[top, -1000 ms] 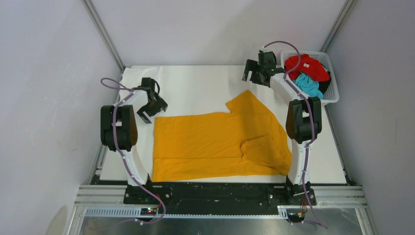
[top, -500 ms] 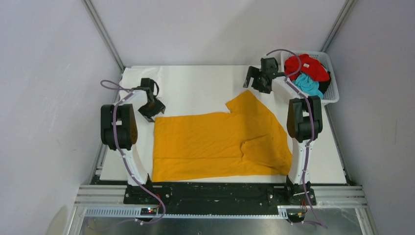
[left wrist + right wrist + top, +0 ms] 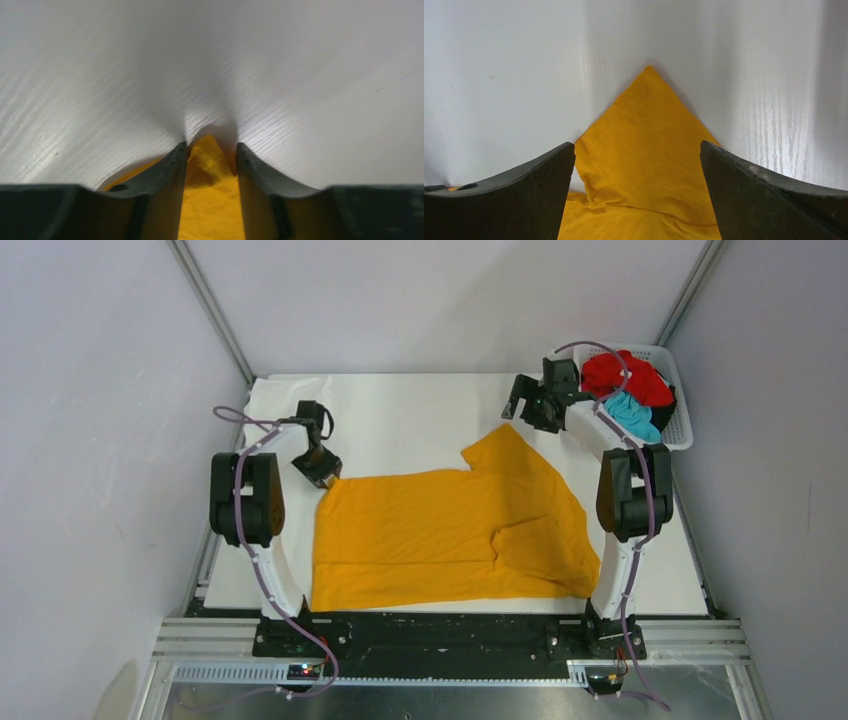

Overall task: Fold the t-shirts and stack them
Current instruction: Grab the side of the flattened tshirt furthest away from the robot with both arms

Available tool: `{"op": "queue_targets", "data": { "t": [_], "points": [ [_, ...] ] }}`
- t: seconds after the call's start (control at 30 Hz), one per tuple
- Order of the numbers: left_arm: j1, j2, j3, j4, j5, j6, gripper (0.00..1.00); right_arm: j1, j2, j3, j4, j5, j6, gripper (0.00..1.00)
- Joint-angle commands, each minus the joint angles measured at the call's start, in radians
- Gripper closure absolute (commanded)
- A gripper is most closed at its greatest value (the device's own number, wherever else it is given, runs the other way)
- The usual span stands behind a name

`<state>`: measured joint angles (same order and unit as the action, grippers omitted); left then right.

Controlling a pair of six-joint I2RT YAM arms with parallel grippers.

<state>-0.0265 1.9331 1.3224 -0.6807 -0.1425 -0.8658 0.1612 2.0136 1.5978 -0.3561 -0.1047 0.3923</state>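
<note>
Mustard-orange cotton t-shirt (image 3: pixel 440 530): spread flat mid-table on white tabletop (image 3: pixel 400 410). Left gripper (image 3: pixel 211 147): pinched onto the shirt's far-left corner, cloth bunched between the fingers. Right gripper (image 3: pixel 638 150): jaws spread wide over the pointed far sleeve tip. Red t-shirt (image 3: pixel 630 375) and turquoise t-shirt (image 3: pixel 630 412): heaped in white plastic lattice basket (image 3: pixel 685 430), far right.

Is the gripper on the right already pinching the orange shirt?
No, the right gripper is wide open, its fingers standing apart on either side of a pointed corner of the orange shirt.
</note>
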Motion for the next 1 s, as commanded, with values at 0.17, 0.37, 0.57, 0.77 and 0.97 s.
{"op": "queue_targets", "data": {
  "t": [0.17,0.37,0.57,0.77,0.97],
  "points": [
    [-0.019,-0.017,0.017,-0.041,-0.050,-0.045,0.80,-0.006,-0.063,-0.002,0.055,-0.048,-0.015,0.01],
    [-0.020,-0.012,0.028,-0.060,-0.071,-0.032,0.99,0.031,0.068,0.169,0.011,0.060,-0.155,0.01],
    [-0.024,-0.011,0.035,-0.063,-0.067,-0.007,1.00,0.073,0.297,0.473,-0.114,0.176,-0.278,0.01],
    [-0.030,-0.020,0.036,-0.065,-0.064,0.008,1.00,0.155,0.406,0.588,-0.182,0.228,-0.399,0.03],
    [-0.039,-0.028,0.037,-0.064,-0.070,0.013,1.00,0.187,0.412,0.580,-0.225,0.250,-0.398,0.08]
  ]
}}
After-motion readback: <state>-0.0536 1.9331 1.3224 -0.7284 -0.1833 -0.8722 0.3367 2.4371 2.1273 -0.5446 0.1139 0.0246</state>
